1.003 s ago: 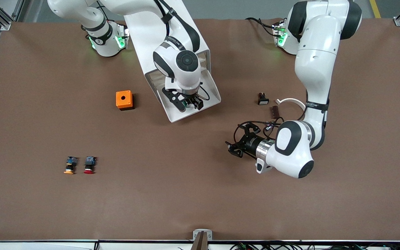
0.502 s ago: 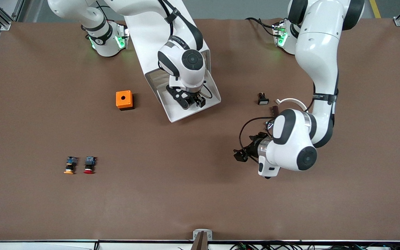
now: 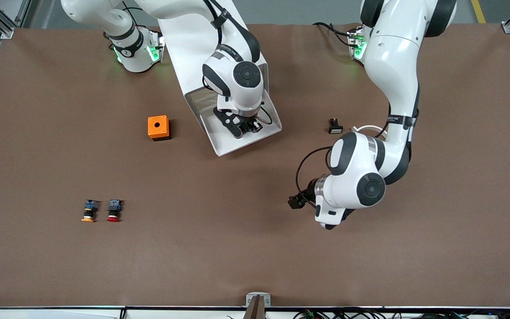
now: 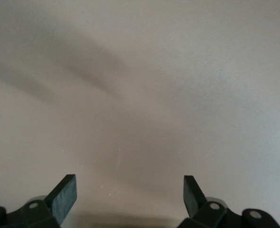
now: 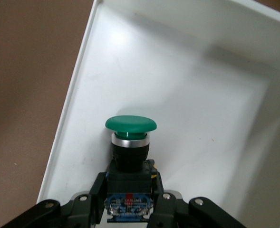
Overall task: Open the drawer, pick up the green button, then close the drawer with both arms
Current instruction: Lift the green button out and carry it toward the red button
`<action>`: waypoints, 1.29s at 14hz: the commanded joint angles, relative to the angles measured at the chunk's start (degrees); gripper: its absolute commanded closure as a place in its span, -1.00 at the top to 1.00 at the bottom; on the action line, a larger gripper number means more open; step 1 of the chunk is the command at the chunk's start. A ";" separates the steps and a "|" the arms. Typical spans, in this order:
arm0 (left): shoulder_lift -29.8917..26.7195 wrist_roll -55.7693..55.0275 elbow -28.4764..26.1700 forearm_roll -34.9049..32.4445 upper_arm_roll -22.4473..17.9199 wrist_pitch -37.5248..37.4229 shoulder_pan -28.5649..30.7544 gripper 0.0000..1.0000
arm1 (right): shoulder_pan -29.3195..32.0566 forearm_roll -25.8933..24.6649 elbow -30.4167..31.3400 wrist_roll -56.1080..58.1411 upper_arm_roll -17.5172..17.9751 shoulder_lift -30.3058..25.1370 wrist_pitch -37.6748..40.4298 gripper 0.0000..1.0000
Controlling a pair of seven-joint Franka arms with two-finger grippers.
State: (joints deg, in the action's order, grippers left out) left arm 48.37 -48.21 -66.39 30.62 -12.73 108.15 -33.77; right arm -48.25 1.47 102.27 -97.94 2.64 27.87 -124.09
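The drawer (image 3: 222,149) stands pulled out of the white cabinet (image 3: 184,40); its white tray also shows in the right wrist view (image 5: 187,95). My right gripper (image 3: 245,127) is inside the drawer. In the right wrist view this gripper (image 5: 129,189) is shut on the black-and-blue body of the green-capped button (image 5: 130,124), which it holds just over the tray floor. My left gripper (image 3: 296,202) hangs low over bare table, toward the left arm's end from the drawer. In the left wrist view it (image 4: 130,189) is open and empty.
An orange box (image 3: 159,127) with a round hole stands beside the drawer toward the right arm's end. A yellow-capped button (image 3: 88,212) and a red-capped button (image 3: 113,211) lie nearer the front camera. A small black part (image 3: 335,126) lies by the left arm.
My left arm has swung its forearm toward the right arm's end, and its gripper has turned and shifted slightly. My right gripper has shifted a little toward the cabinet inside the drawer.
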 commanded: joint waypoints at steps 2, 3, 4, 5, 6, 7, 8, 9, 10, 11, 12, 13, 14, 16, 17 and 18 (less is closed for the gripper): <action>-3.01 0.22 -1.90 -3.54 -0.63 3.38 -1.47 0.98 | 1.57 0.20 -3.12 2.03 -0.53 -0.09 1.47 -1.00; -4.24 -0.04 -2.59 -4.42 -0.54 3.39 -1.47 0.98 | 3.41 0.29 -4.70 4.57 -0.44 -0.09 3.74 -1.00; -5.55 -0.22 -3.38 -4.86 -0.54 3.39 -1.30 0.98 | 4.73 0.47 -6.72 7.03 -0.44 -0.09 6.11 -1.00; -6.61 -0.22 -3.91 -4.95 -0.63 3.30 -1.12 0.98 | 6.31 0.47 -8.56 10.10 -0.44 -0.09 8.66 -1.00; -7.32 -0.22 -4.53 -4.95 -0.63 3.38 -0.86 0.98 | 8.07 0.47 -9.97 13.44 -0.35 -0.27 10.51 -1.00; -7.50 -0.31 -4.88 -5.30 -0.80 3.39 -0.77 0.98 | 10.00 0.55 -10.51 17.48 -0.35 -0.53 11.31 -1.00; -7.67 -0.40 -5.06 -6.18 -0.72 3.39 -0.68 0.98 | 12.80 0.64 -10.52 23.17 -0.27 -1.14 11.84 -1.00; -7.76 -0.66 -5.06 -6.71 -0.71 3.39 -0.68 0.98 | 16.05 1.69 -10.43 30.10 -0.35 -2.10 12.20 -1.00; -7.76 -0.83 -5.06 -6.89 -0.80 3.39 -0.94 0.98 | 18.69 2.22 -9.91 37.13 -0.44 -2.72 12.29 -1.00; -7.85 -1.97 -5.15 -7.15 -0.80 3.39 -1.03 0.98 | 22.11 2.31 -9.55 44.51 -0.44 -2.99 12.38 -1.00; -7.76 -3.37 -5.15 -8.11 -0.72 3.47 -1.21 0.98 | 25.02 2.23 -9.29 51.02 -0.61 -2.91 12.03 -1.00; -7.68 -4.43 -5.15 -9.42 -0.54 3.82 -1.73 0.98 | 28.27 2.23 -8.33 57.79 -0.62 -2.73 11.24 -1.00; -7.59 -5.83 -5.93 -10.31 -0.54 5.30 -3.13 0.98 | 30.73 2.31 -7.54 63.77 -0.62 -2.73 9.84 -1.00; -7.59 -8.21 -8.74 -12.33 -0.45 8.56 -5.68 0.99 | 34.52 1.79 -4.21 73.55 -0.70 -2.64 5.46 -1.00; -7.59 -8.31 -9.53 -13.03 -0.36 8.75 -7.08 0.99 | 36.54 1.70 -1.93 77.68 -0.70 -2.64 1.69 -1.00; -7.50 -8.57 -10.33 -13.13 -0.36 8.75 -8.66 0.99 | 37.95 1.61 0.01 81.46 -0.70 -2.38 -2.35 -1.00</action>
State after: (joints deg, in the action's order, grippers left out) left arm 42.17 -55.39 -73.35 19.30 -12.85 115.20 -39.46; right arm -12.83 3.20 97.72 -22.73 0.83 26.25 -120.52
